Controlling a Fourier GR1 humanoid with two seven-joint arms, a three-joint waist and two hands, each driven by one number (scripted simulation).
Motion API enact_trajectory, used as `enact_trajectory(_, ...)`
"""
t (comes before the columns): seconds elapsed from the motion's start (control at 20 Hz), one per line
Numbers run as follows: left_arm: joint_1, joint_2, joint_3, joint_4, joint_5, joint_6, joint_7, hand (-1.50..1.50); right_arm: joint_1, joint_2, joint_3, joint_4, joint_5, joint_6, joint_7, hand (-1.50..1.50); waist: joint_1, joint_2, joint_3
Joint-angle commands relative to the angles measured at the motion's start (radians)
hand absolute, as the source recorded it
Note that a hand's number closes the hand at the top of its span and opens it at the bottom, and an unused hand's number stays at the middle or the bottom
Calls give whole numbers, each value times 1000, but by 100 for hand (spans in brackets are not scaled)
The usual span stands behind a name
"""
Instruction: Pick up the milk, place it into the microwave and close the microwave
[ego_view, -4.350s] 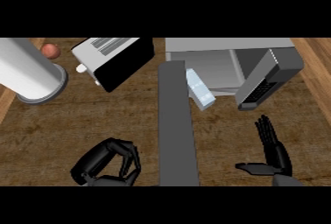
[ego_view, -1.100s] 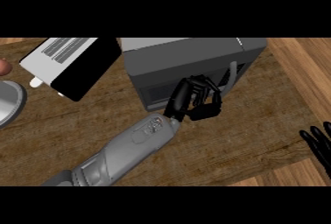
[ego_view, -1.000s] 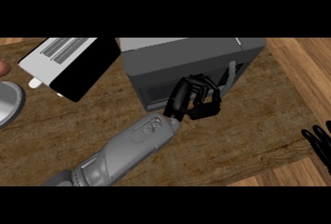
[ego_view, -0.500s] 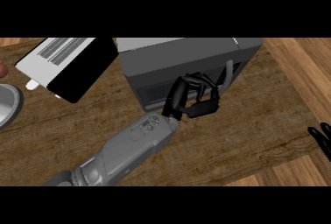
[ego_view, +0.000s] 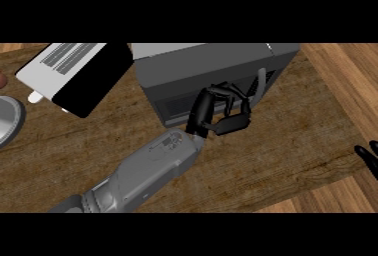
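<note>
With the microwave (ego_view: 210, 75) door apparently shut and the milk unseen, presumably inside, the left hand (ego_view: 221, 111) sits curled and empty at the door, where its fingers could snag the handle (ego_view: 260, 82) and reopen it.

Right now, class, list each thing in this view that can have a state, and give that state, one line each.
microwave: door shut, handle facing the hand.
left hand: fingers curled, against the microwave door.
right hand: only fingertips show at the right edge.
toaster: standing upright, at an angle, on the counter.
</note>
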Motion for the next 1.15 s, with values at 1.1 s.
enact_trajectory(1.1, -48, 1, 33, 122, 117, 48, -145, 150, -16, -62, 16, -63, -91, 37, 48, -150, -32, 33, -1)
